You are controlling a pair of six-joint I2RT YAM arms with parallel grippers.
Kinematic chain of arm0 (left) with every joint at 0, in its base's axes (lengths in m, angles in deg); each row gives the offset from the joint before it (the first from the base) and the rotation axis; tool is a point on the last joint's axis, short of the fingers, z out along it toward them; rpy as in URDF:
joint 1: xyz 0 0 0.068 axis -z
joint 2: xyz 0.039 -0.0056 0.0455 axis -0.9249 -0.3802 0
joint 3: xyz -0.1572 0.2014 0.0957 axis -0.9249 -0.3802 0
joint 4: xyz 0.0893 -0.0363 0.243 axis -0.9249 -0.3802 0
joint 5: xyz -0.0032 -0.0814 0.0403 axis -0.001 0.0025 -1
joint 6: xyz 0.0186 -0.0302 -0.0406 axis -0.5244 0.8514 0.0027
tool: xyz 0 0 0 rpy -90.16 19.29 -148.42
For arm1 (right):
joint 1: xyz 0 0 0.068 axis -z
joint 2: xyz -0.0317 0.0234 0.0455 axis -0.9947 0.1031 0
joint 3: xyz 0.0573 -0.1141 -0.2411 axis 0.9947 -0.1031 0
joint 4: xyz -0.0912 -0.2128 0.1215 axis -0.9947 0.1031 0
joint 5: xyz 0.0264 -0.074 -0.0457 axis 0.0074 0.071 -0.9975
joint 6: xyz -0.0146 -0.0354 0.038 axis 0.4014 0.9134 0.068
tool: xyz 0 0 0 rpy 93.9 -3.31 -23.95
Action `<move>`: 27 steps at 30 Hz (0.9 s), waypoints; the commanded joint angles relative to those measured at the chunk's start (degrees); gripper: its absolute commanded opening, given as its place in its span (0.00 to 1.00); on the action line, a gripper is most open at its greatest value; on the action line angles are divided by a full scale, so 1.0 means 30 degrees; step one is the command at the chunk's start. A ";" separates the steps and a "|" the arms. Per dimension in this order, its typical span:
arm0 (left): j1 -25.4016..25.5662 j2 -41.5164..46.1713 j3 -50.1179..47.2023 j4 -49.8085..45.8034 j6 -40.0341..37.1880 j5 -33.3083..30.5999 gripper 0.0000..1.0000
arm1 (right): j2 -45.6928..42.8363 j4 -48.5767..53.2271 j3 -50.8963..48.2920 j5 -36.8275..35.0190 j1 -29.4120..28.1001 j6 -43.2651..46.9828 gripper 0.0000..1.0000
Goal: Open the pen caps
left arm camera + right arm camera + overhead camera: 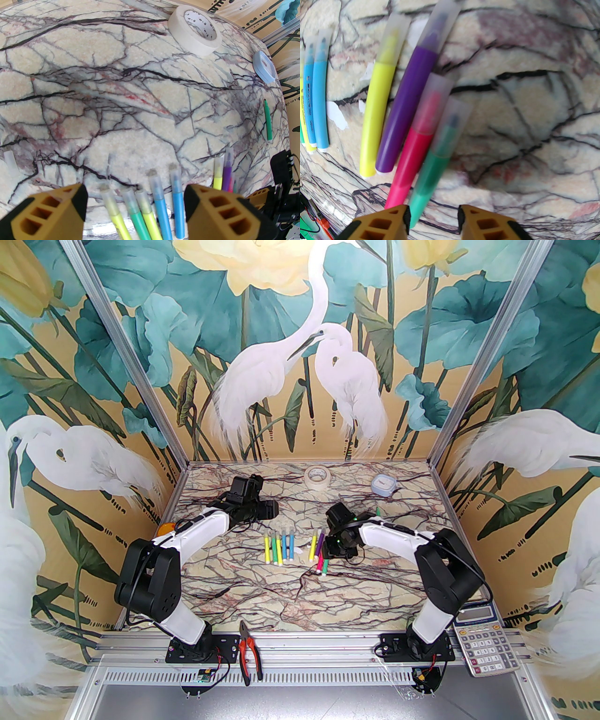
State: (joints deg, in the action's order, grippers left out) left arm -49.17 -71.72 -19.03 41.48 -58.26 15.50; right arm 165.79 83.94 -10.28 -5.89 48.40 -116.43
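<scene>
A loose pale cap (10, 161) lies on the desk (262, 601), far left in the left wrist view. The left gripper (134, 202) hangs low over a row of five markers (279, 547). Its jaws are spread wide and hold nothing. The pen caps (153, 181) of these yellow, green and blue markers lie in the gap between its fingers (78, 204), all still on. To the right lies a second group (318, 551) of yellow, purple, pink and green, capped too. The right gripper (434, 219) sits at their tail ends, jaws narrowly apart with bare desk showing between them. The green marker (431, 168) reaches one finger's inner edge, though I cannot tell if it touches. Farther right, an uncapped green pen (268, 121) lies alone.
</scene>
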 commanded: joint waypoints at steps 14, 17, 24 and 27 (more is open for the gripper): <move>-0.0047 0.0813 -0.0408 -0.0152 -0.0320 -0.0896 0.73 | 0.1329 0.0561 0.0716 -0.1626 -0.0519 -0.0446 0.37; -0.0053 0.0843 -0.0408 -0.0267 -0.0331 -0.0924 0.73 | 0.1578 0.1119 0.1010 -0.2242 -0.0503 -0.0185 0.35; -0.0046 0.0958 -0.0447 -0.0431 -0.0320 -0.1045 0.73 | 0.1864 0.1881 0.1436 -0.3317 -0.0552 0.0309 0.33; -0.0037 0.0989 -0.0394 -0.0470 -0.0304 -0.1030 0.73 | 0.2209 0.2148 0.1586 -0.3802 -0.0529 0.0421 0.32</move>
State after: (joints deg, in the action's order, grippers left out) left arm -49.17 -70.57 -19.75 41.20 -58.35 13.47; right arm 170.66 88.36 -6.76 -14.19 47.00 -116.39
